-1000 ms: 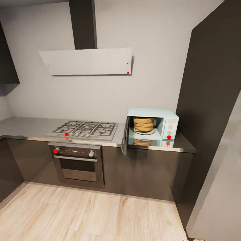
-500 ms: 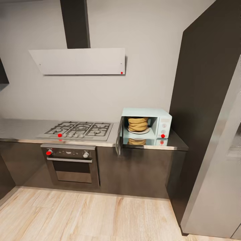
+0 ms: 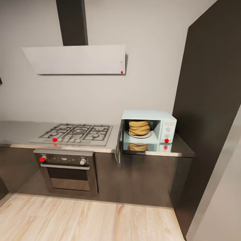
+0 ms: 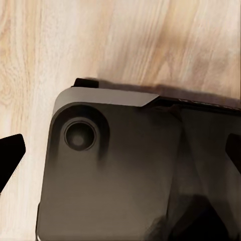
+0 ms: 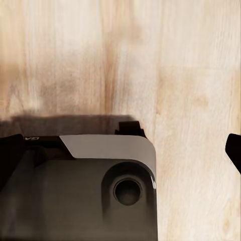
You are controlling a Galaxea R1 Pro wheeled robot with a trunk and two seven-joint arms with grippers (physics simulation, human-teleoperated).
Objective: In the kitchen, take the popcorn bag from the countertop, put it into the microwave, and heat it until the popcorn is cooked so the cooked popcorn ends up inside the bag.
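The pale mint-blue microwave (image 3: 165,117) stands at the right end of the grey countertop (image 3: 20,132), its dark door (image 3: 118,144) swung open to the left. Inside, the mustard-brown popcorn bag (image 3: 139,128) sits upright on a white plate (image 3: 147,136). The popcorn is hidden. In the left wrist view my left gripper (image 4: 120,153) is open, its dark fingertips (image 4: 10,158) far apart over the robot's dark base and wood floor. My right gripper (image 5: 120,150) is open too, with nothing between its fingertips (image 5: 234,150).
A gas hob (image 3: 75,133) lies left of the microwave, over a built-in oven (image 3: 67,172), with an extractor hood (image 3: 75,59) above. A tall dark cabinet (image 3: 211,100) rises right of the counter, with a pale panel (image 3: 221,201) nearer. Light wood floor (image 3: 83,221) lies in front.
The whole picture has shifted because the camera moved, and the counter now looks slightly nearer. The microwave door, the bag and the hob stand as before.
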